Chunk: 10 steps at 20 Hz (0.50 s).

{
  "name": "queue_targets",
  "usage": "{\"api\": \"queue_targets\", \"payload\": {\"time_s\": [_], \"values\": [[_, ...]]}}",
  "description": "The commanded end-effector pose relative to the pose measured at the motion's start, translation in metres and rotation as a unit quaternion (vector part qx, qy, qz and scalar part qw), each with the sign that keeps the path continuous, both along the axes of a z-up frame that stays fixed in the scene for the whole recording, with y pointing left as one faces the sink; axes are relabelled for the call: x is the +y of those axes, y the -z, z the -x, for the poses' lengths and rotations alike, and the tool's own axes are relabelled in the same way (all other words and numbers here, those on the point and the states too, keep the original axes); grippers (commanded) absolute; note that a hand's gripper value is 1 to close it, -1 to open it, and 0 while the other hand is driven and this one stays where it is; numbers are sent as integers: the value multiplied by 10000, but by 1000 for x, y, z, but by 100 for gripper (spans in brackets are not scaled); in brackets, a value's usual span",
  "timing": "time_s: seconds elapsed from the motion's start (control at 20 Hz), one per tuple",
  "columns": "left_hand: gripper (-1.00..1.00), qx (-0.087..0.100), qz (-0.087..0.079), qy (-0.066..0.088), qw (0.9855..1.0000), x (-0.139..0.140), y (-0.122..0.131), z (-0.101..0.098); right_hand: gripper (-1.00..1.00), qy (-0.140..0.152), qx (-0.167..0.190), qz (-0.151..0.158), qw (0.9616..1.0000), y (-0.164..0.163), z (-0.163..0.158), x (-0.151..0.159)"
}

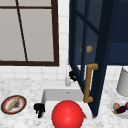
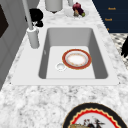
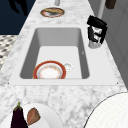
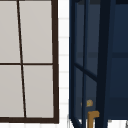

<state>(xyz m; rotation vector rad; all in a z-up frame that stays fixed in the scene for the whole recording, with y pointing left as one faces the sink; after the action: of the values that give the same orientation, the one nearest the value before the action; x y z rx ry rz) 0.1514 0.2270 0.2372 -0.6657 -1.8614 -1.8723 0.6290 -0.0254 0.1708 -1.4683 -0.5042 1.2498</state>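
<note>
Right hand (image 1: pixel 72 75) sits at the faucet (image 1: pixel 67 80), on its right side, far edge of the sink (image 2: pixel 100 50). In the right side view it (image 3: pixel 97 31) overlaps the faucet base (image 3: pixel 93 45). In the left side view it (image 2: pixel 36 15) sits beyond the post (image 2: pixel 33 37). Can't tell contact, and can't tell its finger state.

Left hand (image 1: pixel 39 109) hangs at the sink's near left corner, fingers loose and pointing down, holding nothing. The side views put it (image 3: pixel 18 6) (image 2: pixel 125 47) off the counter's near edge, cut by the frame.

No readable writing or labels anywhere.

Counts:
- 3 plates. One red-rimmed plate (image 2: pixel 76 58) lies flat in the basin beside the drain (image 2: pixel 60 66). One patterned plate (image 1: pixel 13 104) with a tan stick on it is on the left counter. One white plate (image 3: pixel 47 112) on the right holds an eggplant (image 3: pixel 18 117) and a brown lump (image 3: pixel 33 115).
- 1 grey canister (image 1: pixel 123 81), far right, cut off.
- 1 red ball (image 1: pixel 67 114), near centre, hiding the basin in the front view.
- 1 navy cabinet door (image 1: pixel 100 62), swung open over the sink, with a wood handle (image 1: pixel 89 82).
- 1 window (image 1: pixel 27 32), far left.

The brown lump is too blurred to identify.
</note>
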Motion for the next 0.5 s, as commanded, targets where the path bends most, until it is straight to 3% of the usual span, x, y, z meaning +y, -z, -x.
{"api": "queue_targets", "payload": {"time_s": [0.0,0.1,0.45], "values": [[0,0,0,0,10000,0,0,0,-100,-54,45,-1,10000,0,0,2],[0,0,0,0,10000,0,0,0,-100,-12,-130,-7,9999,-25,1,-2],[0,0,0,0,10000,0,0,0,-100,-66,59,-604,9981,-62,14,-13]]}}
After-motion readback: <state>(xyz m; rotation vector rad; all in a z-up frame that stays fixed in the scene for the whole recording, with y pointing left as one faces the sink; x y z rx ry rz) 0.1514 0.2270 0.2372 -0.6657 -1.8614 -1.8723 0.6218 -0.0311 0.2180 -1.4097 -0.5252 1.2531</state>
